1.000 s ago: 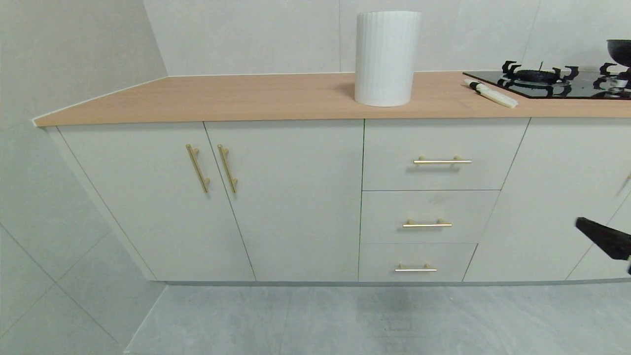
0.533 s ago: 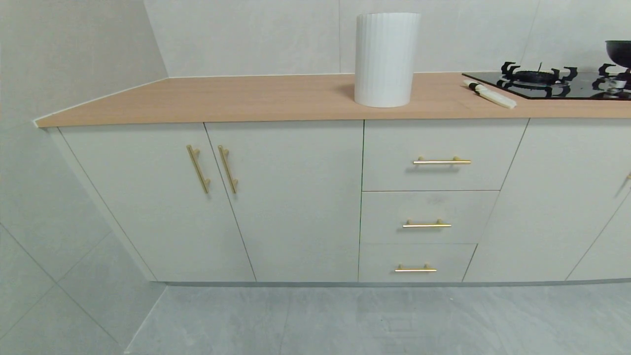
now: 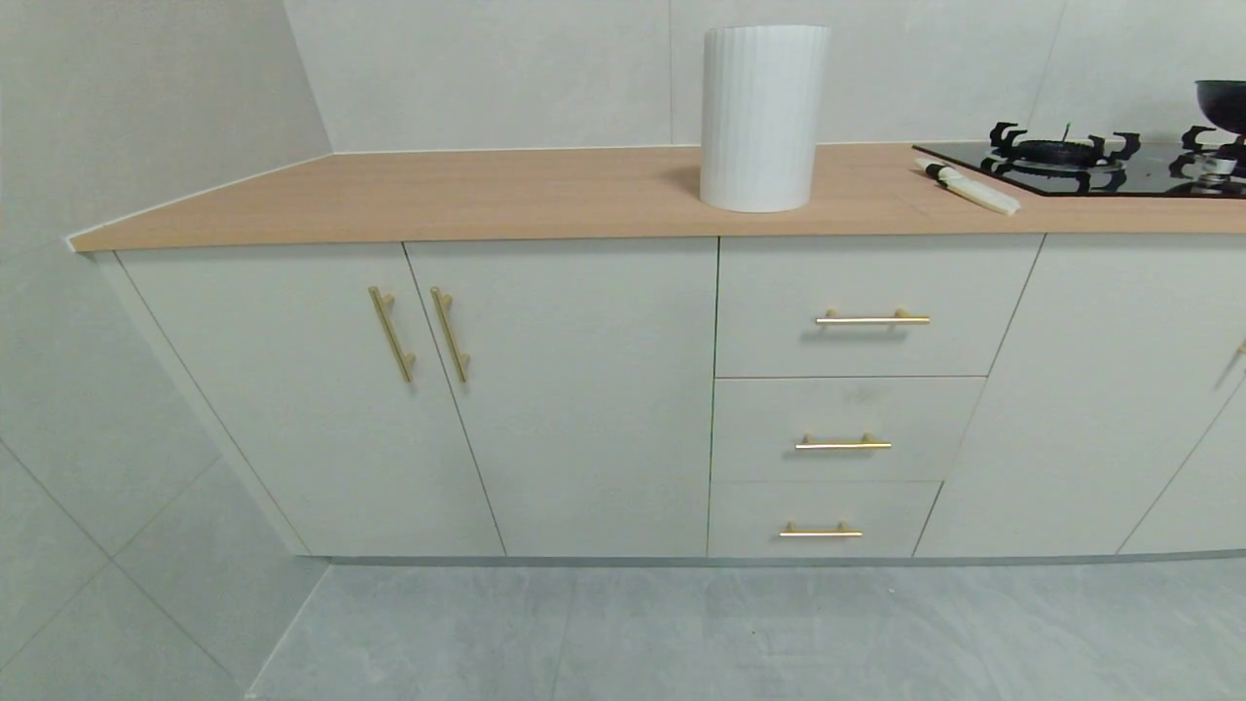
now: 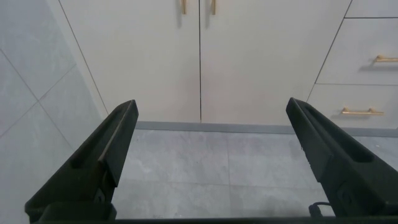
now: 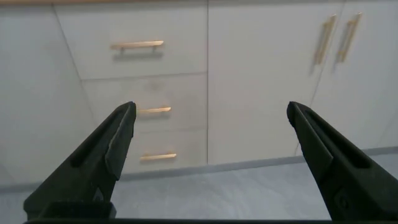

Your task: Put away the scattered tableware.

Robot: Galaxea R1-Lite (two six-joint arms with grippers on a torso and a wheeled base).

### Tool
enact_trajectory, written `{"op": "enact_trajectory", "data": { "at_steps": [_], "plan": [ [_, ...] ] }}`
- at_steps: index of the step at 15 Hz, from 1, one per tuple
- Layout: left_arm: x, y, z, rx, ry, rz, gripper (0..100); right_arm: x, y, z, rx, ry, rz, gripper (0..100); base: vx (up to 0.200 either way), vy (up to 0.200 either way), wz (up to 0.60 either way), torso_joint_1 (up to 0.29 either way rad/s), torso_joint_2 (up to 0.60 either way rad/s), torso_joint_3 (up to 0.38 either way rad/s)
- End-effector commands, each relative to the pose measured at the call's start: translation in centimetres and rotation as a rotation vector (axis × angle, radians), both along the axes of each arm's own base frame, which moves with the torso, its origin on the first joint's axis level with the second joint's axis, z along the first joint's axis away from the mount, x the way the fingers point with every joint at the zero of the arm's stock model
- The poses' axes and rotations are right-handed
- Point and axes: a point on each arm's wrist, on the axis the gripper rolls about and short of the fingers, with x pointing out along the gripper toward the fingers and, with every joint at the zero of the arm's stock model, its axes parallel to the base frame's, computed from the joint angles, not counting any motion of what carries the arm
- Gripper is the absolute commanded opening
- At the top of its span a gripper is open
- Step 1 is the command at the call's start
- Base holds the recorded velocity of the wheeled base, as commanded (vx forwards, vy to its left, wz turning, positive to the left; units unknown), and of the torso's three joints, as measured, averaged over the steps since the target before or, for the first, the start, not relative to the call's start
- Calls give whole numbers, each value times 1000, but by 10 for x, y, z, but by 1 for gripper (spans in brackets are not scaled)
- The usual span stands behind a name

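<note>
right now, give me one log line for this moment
left gripper open | right gripper open | utensil on counter by stove | drawers shut

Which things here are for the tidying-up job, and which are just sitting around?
For the job: cream utensil lying on the counter; likely the white ribbed container.
Just there: gas hob, black pot, cupboard doors, drawers.

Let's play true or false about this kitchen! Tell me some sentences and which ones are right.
1. The white ribbed container stands upright on the wooden counter. True.
2. All three drawers are pulled open. False: all three are shut.
3. The left gripper is open and holds nothing. True.
4. The pale utensil lies on the floor. False: it lies on the counter, beside the stove.
</note>
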Motion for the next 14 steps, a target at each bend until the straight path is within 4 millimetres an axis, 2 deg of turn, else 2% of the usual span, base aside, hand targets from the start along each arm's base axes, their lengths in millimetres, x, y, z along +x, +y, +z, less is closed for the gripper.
{"op": "enact_trajectory", "data": {
  "at_steps": [1, 3, 5, 14],
  "plan": [
    [0, 0, 0, -1, 0, 1, 100, 10, 2, -24, -11, 69, 77, 100, 0, 0, 0, 0, 0, 0],
    [0, 0, 0, -1, 0, 1, 100, 18, 3, -46, -23, 128, 115, 100, 0, 0, 0, 0, 0, 0],
    [0, 0, 0, -1, 0, 1, 100, 20, 3, -51, -27, 153, 123, 100, 0, 0, 0, 0, 0, 0],
    [0, 0, 0, -1, 0, 1, 100, 20, 3, -52, -25, 160, 124, 100, 0, 0, 0, 0, 0, 0]
  ]
}}
